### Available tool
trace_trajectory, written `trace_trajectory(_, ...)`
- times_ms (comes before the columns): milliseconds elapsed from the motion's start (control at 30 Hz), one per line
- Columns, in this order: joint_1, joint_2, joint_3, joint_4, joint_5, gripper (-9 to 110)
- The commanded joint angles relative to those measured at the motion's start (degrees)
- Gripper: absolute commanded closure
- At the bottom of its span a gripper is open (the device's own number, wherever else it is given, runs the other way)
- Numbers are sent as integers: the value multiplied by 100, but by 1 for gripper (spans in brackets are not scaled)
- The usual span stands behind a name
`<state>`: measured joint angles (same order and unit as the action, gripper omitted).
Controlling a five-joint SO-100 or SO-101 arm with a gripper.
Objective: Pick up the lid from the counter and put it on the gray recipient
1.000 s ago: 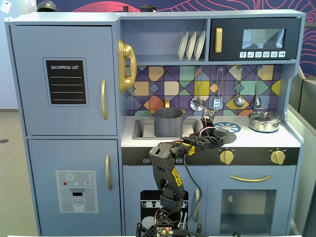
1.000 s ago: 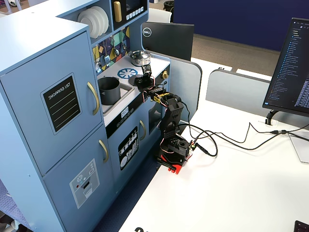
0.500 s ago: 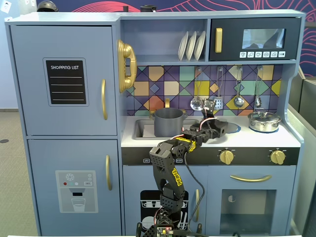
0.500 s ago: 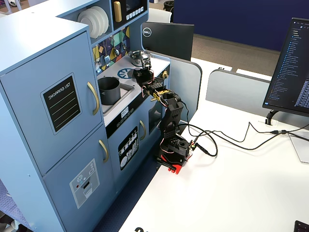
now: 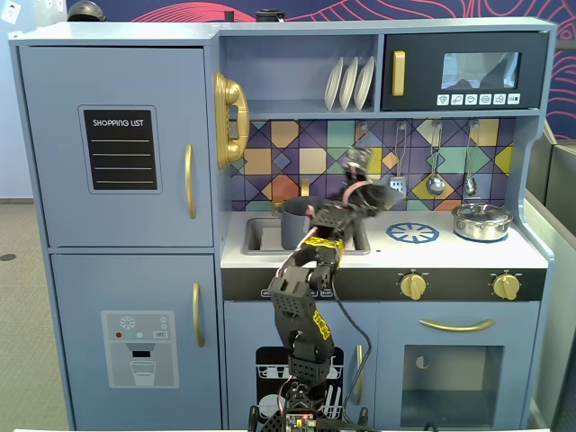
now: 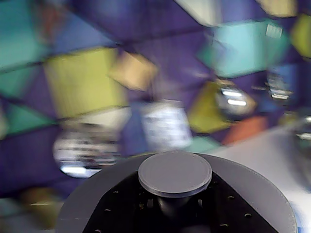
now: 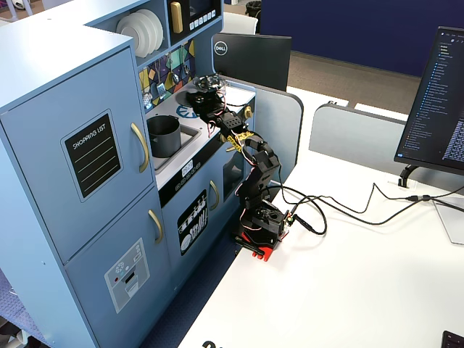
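Lifted off the counter (image 5: 468, 256) since the previous frame, the lid (image 6: 175, 194) now rides clamped by its knob in the gripper (image 5: 353, 191), swinging left toward the gray recipient (image 7: 164, 135) in the sink; the burner ring (image 5: 412, 232) lies bare, so placing remains.

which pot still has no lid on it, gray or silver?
The tall dark-gray pot in the sink recess: its top is open in both fixed views. The small shiny silver pot at the right end of the counter wears its own lid.
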<state>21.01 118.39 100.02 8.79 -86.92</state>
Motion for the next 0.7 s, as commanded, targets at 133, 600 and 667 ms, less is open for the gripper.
trace_trajectory(133,-888,659,-545,360,105,102)
trace_trajectory(600,-1688,483,-237,343,-167,102)
trace_trajectory(667,-1723,475,-123,272,-202,102)
